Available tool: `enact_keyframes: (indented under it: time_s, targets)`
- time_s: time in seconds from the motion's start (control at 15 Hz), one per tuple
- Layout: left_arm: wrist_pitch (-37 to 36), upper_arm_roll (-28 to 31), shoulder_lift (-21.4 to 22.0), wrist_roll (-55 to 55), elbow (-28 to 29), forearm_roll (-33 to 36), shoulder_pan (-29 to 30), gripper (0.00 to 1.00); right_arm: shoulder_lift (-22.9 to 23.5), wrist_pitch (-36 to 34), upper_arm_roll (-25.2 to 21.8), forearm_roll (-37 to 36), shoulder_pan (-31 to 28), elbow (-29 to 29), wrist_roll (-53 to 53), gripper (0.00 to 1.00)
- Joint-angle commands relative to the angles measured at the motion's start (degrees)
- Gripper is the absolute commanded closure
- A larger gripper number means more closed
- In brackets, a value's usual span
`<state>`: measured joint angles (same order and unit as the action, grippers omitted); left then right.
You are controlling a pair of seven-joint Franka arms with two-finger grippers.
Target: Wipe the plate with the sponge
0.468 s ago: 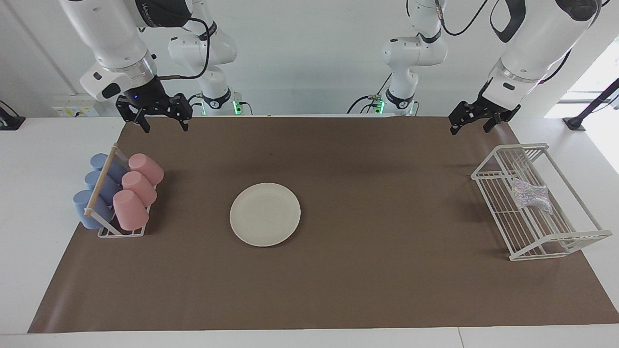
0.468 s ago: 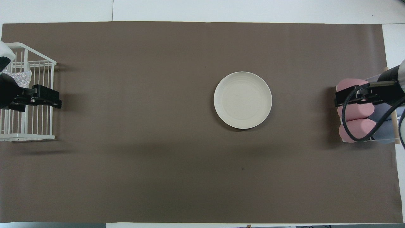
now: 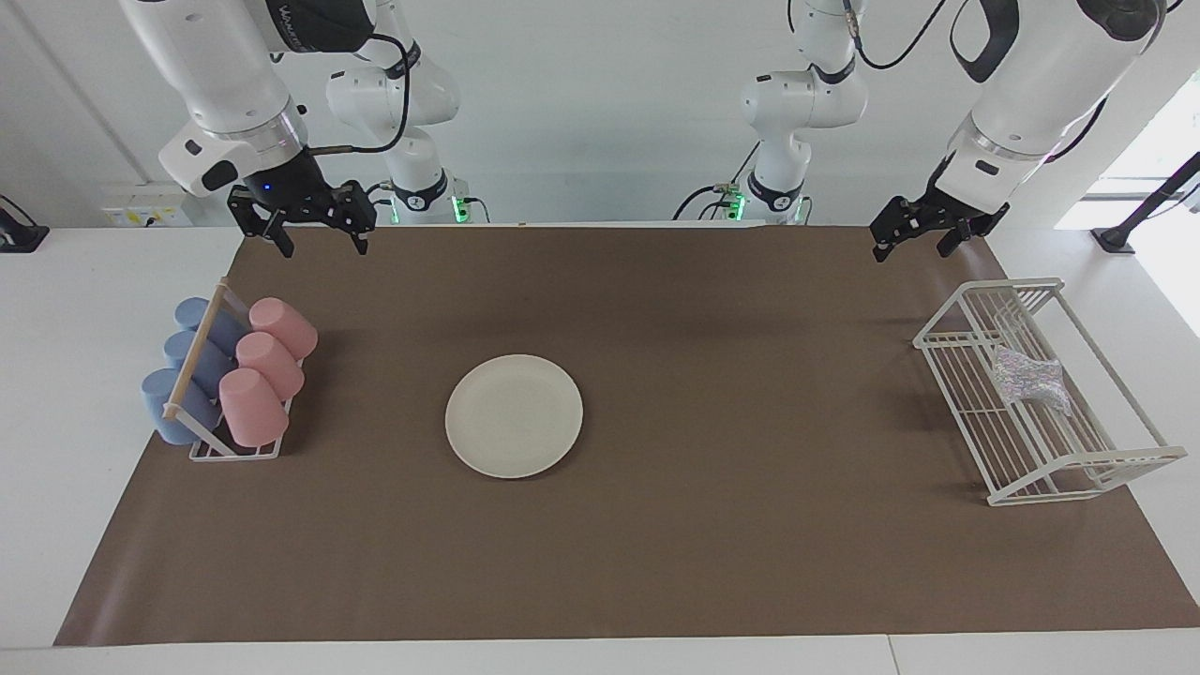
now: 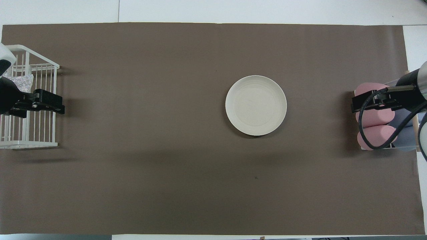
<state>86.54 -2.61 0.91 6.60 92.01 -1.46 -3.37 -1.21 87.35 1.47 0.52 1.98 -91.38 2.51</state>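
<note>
Nothing started: plate (image 3: pixel 514 415) bare on brown mat (image 3: pixel 656 562), mid-table, a bit toward right arm's end. Sponge (image 3: pixel 1031 380) lying in white wire rack (image 3: pixel 1036 441) at left arm's end, well apart from plate, resting on rack floor toward the end nearer the robots.

Left gripper (image 3: pixel 915 239) up in air near rack. Fingers spread wide, holding nothing. Right gripper (image 3: pixel 316 230) up in air near cup rack (image 3: pixel 225 384) with pink and blue cups, spread wide too, empty. No contact with anything on either side.

Step in hand, judging by layout: fetch sponge with left arm. Notes:
- Come down through the open top of rack, clear of the top rails; side walls look tall enough to catch a finger link on a slanted approach.
- Sponge soft and irregular, so pinch across the bulk of it, not a corner; a corner grab probably leaves it dangling and useless for wiping.
- Mind fingertips snagging between floor wires; stop just at sponge level.
- Lift straight up before travelling to plate; rack looks light, could drag along.
- Plate unrestrained on mat: likely slides under wiping pressure. Worth steadying rim with right gripper, or light strokes only.
</note>
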Motion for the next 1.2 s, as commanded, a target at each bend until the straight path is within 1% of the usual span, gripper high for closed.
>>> enact_keyframes:
  time_s: [0.0,0.13,0.2,0.27,0.4,0.53,0.67,0.74,0.87,1.0,1.07,1.14]
  targets:
    - [1.5,0.0,-0.1,0.4,-0.2,-0.7,0.6,0.00,-0.3,-0.6,0.3,-0.2,0.1,0.5,2.1,0.00]
    - [3.2,0.0,0.1,2.5,0.9,-0.6,1.0,0.00,-0.4,-0.7,1.3,-0.2,0.1,0.5,3.5,0.00]
    - [5.4,-0.1,0.1,4.1,1.2,0.0,0.9,0.00,-0.4,-0.7,1.8,-0.2,0.1,0.5,4.3,0.00]
    - [5.8,-0.1,-0.4,4.8,1.2,1.5,0.7,0.00,-0.4,-0.8,2.0,-0.2,0.1,0.5,5.3,0.00]
    - [6.2,-0.3,-0.7,5.0,2.5,8.6,0.0,0.00,-0.4,-0.9,2.8,0.0,0.1,0.6,9.3,0.00]
    - [7.0,-0.3,-1.5,5.1,3.9,13.8,-0.2,0.00,-0.8,-1.5,3.9,0.9,0.1,0.5,16.8,0.00]
    - [9.0,-0.3,-5.3,5.1,3.9,21.7,-1.8,0.00,-1.0,-1.9,3.9,3.1,0.0,0.4,25.5,0.00]
    - [10.2,-0.3,-7.7,5.1,3.7,25.2,-2.2,0.00,-1.0,-2.8,3.9,4.1,0.0,0.4,29.2,0.00]
    - [12.7,-0.3,-11.6,5.8,3.6,34.1,-3.2,0.00,-1.2,-4.8,3.8,4.9,0.0,0.1,36.7,0.00]
    - [15.8,-0.3,-14.0,6.1,4.1,40.0,-2.8,0.00,-2.0,-6.2,4.0,5.0,0.1,-0.6,44.9,0.00]
    - [16.5,-0.3,-15.6,6.2,4.7,43.6,-2.8,0.00,-2.0,-6.2,4.4,5.7,0.2,-0.6,50.0,0.00]
    - [16.6,-0.3,-17.6,7.6,4.4,47.8,-3.1,0.00,-2.0,-6.5,5.6,6.7,0.0,-0.5,57.8,0.00]
